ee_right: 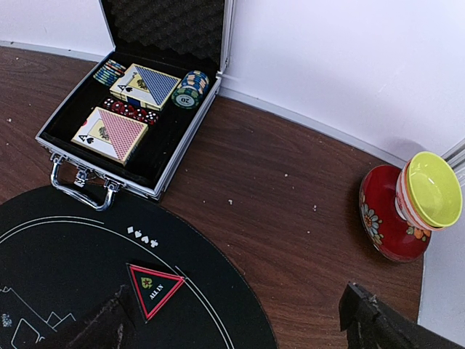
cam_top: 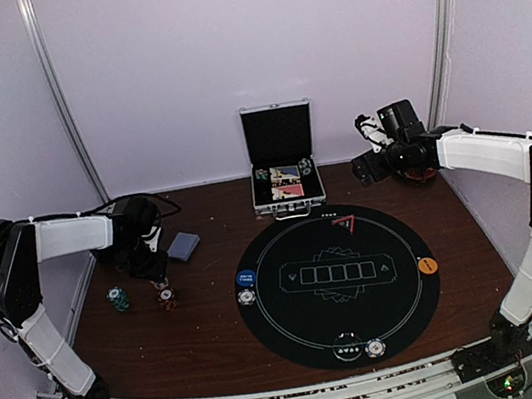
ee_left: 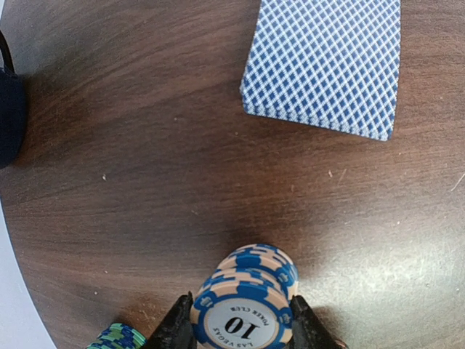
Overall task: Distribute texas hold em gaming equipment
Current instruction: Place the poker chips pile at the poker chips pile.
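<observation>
You had a brown wooden table [cam_top: 204, 321] bearing a round black mat [cam_top: 337, 284], with the open silver case [cam_top: 287, 188] just behind that mat, a card deck [cam_top: 183, 246] and teal chip stack [cam_top: 118, 300] left of it.

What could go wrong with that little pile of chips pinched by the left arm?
1. The blue-and-peach chip stack in the left end effector looks staggered rather than squarely aligned, so some chips may slip out and scatter when it is moved.
2. The teal-green chip stack sits right beside one finger; a sideways move could knock it over.
</observation>
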`<action>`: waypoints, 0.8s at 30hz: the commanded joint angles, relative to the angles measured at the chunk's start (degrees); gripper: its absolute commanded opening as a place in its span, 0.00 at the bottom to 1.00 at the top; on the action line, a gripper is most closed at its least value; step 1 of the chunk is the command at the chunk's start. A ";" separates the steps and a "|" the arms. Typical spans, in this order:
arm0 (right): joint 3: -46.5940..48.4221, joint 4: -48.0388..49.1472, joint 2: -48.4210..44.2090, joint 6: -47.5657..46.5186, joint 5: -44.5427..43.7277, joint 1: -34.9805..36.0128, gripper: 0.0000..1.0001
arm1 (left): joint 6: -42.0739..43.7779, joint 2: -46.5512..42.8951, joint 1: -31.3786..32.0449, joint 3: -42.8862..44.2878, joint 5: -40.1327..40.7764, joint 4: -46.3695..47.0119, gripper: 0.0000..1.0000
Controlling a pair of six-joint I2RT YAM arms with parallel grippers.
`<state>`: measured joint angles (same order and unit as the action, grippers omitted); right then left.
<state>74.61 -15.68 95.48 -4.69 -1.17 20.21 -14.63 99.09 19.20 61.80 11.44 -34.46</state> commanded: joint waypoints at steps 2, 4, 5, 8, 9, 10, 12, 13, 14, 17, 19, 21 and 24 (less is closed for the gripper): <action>0.19 -0.29 -0.47 -0.15 0.55 -0.31 1.00 | 0.83 0.59 -0.44 0.22 -1.12 1.98 0.25; 0.20 -0.31 -0.43 -0.17 0.56 -0.28 1.00 | 0.87 0.65 -0.44 0.25 -1.23 2.01 0.26; 0.19 -0.31 -0.47 -0.15 0.57 -0.30 1.00 | 0.92 0.73 -0.42 0.25 -1.23 2.00 0.26; 0.19 -0.31 -0.42 -0.15 0.58 -0.30 1.00 | 0.96 0.94 -0.40 0.33 -1.29 2.11 0.26; 0.23 -0.31 -0.47 -0.15 0.56 -0.31 1.00 | 0.99 0.93 -0.39 0.34 -1.26 2.11 0.26; 0.20 -0.31 -0.49 -0.15 0.55 -0.27 1.00 | 1.01 0.95 -0.39 0.35 -1.27 2.11 0.26; 0.19 -0.27 -0.55 -0.16 0.55 -0.26 1.00 | 1.10 0.93 -0.39 0.39 -1.46 2.27 0.26; 0.19 -0.31 -0.56 -0.15 0.62 -0.30 1.00 | 1.03 0.98 -0.40 0.42 -1.46 2.23 0.26; 0.19 -0.31 -0.64 -0.15 0.65 -0.28 1.00 | 1.09 0.98 -0.39 0.43 -1.36 2.23 0.26; 0.19 -0.27 -0.65 -0.15 0.64 -0.26 1.00 | 1.03 1.02 -0.40 0.43 -1.32 2.29 0.27; 0.19 -0.31 -0.61 -0.15 0.65 -0.30 1.00 | 1.09 1.18 -0.39 0.43 -1.26 2.20 0.30; 0.20 -0.31 -0.69 -0.17 0.65 -0.30 1.00 | 1.18 1.19 -0.47 0.43 -1.18 2.20 0.36; 0.16 -0.31 -0.74 -0.27 0.73 -0.26 1.00 | 1.08 1.19 -0.40 0.35 -0.88 2.16 0.42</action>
<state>74.61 -15.68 95.48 -4.69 -1.04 20.21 -14.09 99.68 19.16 61.80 10.33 -34.30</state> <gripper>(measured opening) 0.999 0.405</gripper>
